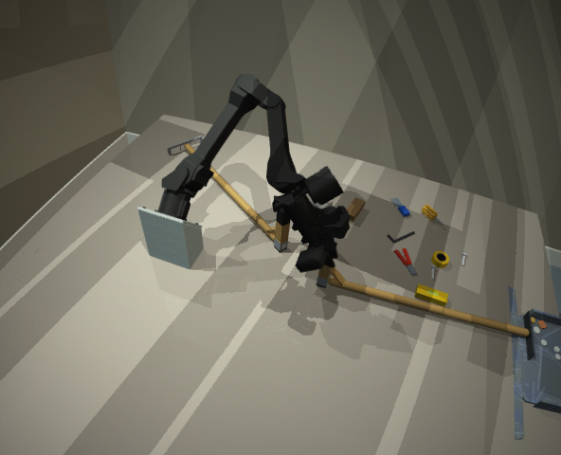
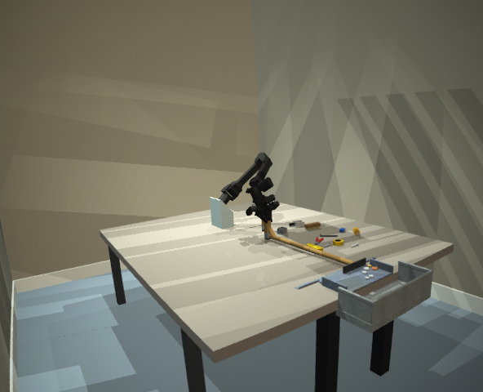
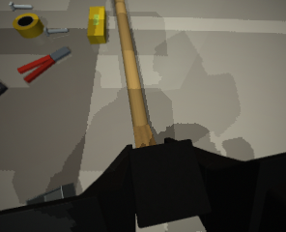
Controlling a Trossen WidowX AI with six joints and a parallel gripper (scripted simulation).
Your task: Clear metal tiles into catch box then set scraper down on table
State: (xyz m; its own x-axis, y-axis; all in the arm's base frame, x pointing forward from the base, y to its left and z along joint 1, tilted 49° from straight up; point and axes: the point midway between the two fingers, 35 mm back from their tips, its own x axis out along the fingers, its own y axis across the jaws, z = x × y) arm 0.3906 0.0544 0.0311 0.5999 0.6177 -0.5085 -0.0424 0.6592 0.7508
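My gripper (image 1: 326, 268) (image 2: 267, 220) (image 3: 148, 146) is shut on the upright grip of the long scraper. The scraper's wooden handle (image 1: 403, 300) (image 2: 305, 246) (image 3: 133, 77) runs out low over the table. Its dark blade (image 1: 530, 335) (image 2: 355, 265) stands across the near end of the steel bench plate (image 1: 548, 384) (image 2: 336, 282), toward one side rail. Just beyond the blade lie several pale tiles (image 1: 544, 342) (image 2: 364, 272), an orange tile (image 1: 542, 324) (image 2: 374, 268) and a yellow one (image 1: 533, 319). The catch box (image 2: 396, 305) hangs at the far end; its inside is partly hidden.
A yellow block (image 1: 431, 294) (image 2: 314, 247) (image 3: 97, 25) lies close beside the handle. Red pliers (image 1: 405, 260) (image 3: 43, 65), a tape roll (image 1: 440, 259) (image 3: 28, 25) and screws lie beyond. A second wooden-handled tool (image 1: 231, 191) lies behind the gripper. A grey metal piece (image 2: 281, 230) is near it.
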